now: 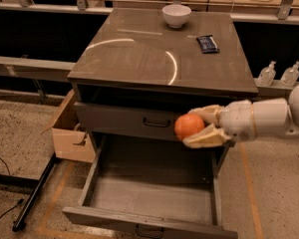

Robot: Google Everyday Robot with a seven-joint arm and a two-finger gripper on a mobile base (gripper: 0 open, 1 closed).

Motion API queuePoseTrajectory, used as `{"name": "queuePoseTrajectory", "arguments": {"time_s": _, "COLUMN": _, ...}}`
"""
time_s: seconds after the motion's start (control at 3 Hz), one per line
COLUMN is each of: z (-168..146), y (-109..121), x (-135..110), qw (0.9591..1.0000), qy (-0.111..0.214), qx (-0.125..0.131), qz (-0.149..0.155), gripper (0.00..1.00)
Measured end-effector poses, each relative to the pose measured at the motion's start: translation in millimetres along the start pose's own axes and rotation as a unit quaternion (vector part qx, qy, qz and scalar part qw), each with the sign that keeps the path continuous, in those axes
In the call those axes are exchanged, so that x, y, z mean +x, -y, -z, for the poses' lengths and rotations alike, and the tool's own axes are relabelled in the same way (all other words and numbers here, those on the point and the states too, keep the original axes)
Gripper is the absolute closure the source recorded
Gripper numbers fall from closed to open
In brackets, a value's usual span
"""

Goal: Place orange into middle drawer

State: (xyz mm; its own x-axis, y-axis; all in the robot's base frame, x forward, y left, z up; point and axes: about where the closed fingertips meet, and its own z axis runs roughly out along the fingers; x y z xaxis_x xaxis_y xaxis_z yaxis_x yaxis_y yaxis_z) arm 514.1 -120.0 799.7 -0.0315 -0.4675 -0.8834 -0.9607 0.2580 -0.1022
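The orange (189,126) is round and bright, held between the two pale fingers (205,138) of my gripper (198,126). My arm reaches in from the right edge. The gripper is shut on the orange and holds it in the air in front of the closed upper drawer (124,121), above the right rear part of the open middle drawer (154,195). That drawer is the cabinet's lowest one, a wide shallow grey tray pulled far out, with a small dark handle (149,230) at its front. Its floor is bare.
A white bowl (176,15) and a dark snack packet (207,44) sit at the back of the grey cabinet top (139,59). A cardboard box (70,133) stands left of the cabinet. Two clear bottles (279,74) stand on a ledge at right. A black bar (32,198) lies on the floor.
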Motion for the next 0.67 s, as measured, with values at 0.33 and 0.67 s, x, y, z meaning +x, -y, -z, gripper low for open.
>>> {"name": "queuePoseTrajectory", "arguments": {"time_s": 0.33, "z": -52, "y": -49, "x": 36, "qw": 0.999, "qy": -0.002, "qx": -0.038, "qz": -0.022, "gripper": 1.0}}
{"name": "queuePoseTrajectory", "arguments": {"time_s": 0.67, "z": -101, "y": -96, "x": 78, "qw": 0.9971, "qy": -0.027, "qx": -0.057, "qz": -0.043, "gripper": 1.0}}
